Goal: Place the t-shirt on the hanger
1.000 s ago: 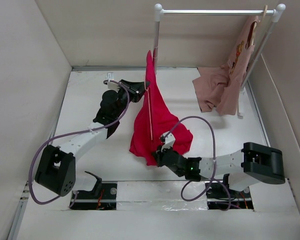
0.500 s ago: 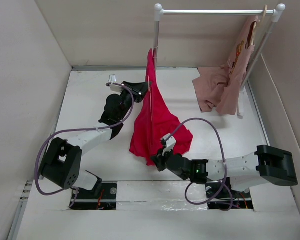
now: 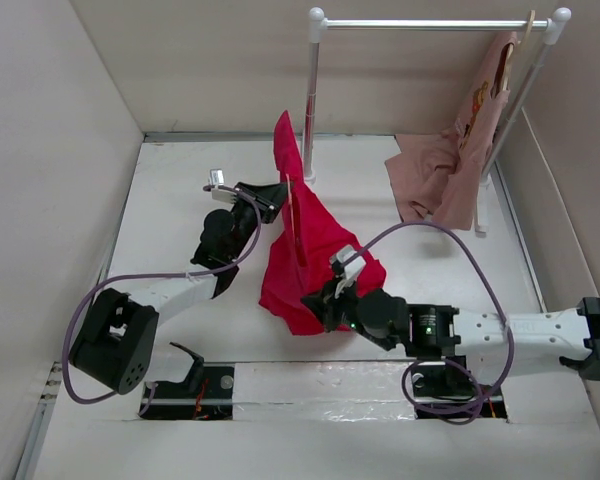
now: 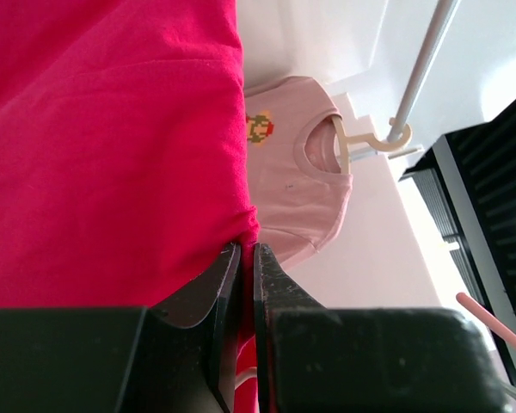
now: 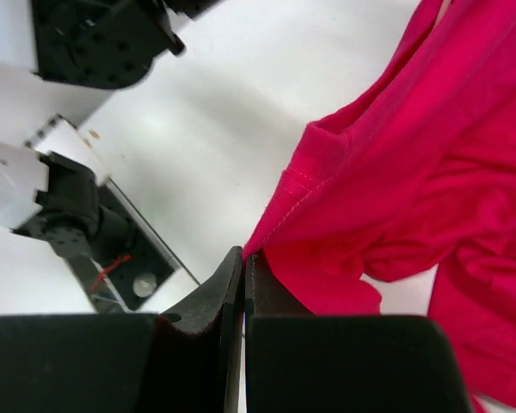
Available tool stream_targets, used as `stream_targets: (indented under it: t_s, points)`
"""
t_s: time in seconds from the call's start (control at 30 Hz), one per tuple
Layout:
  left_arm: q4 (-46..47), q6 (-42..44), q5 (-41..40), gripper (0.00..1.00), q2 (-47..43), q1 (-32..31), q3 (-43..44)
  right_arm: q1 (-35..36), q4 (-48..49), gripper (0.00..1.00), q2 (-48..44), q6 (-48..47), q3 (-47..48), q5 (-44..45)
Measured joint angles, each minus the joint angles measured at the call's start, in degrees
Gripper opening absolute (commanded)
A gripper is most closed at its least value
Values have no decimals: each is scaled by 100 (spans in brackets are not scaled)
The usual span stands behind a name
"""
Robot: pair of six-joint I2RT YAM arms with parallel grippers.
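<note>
White walled table [image 3: 170,240]. The t-shirt [image 3: 320,235] rises tent-like at its middle, long axis running from a high far peak down toward my bases. The hanger [image 3: 298,230] lies along it. My left claw [image 3: 277,190] pinches its left edge, and my right claw [image 3: 318,305] is clamped on the near hem.

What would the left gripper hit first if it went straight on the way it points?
The t-shirt: the left gripper has its jaws shut on that cloth, which lies directly ahead; depth beyond unclear.
</note>
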Motion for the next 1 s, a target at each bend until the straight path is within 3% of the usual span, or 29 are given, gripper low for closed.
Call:
stream_targets:
  t_s: [0.17, 0.33, 0.43, 0.47, 0.57, 0.7, 0.93, 1.0]
  points:
    - [94, -199, 319, 0, -90, 2, -140, -461, 48, 0, 686, -103, -52, -208]
    - [72, -398, 614, 0, -273, 2, -555, -833, -83, 12, 1003, -103, -269, -389]
    - [-26, -439, 702, 0, -411, 2, -710, -868, -31, 35, 852, -155, -269, -450]
    - [-57, -459, 726, 0, -476, 2, -761, -879, -9, 50, 804, -190, -264, -501]
    - [-59, -466, 767, 0, -535, 2, -793, -1008, 7, 62, 767, -308, -214, -702]
    - [-55, -466, 824, 0, -538, 2, -804, -1272, 2, 63, 793, -402, -142, -1073]
    - [-50, -509, 881, 0, -535, 2, -820, -1445, 111, 55, 1102, -413, -116, -1670]
    - [-48, -520, 894, 0, -535, 2, -820, -1473, 210, 42, 1202, -407, -116, -1858]
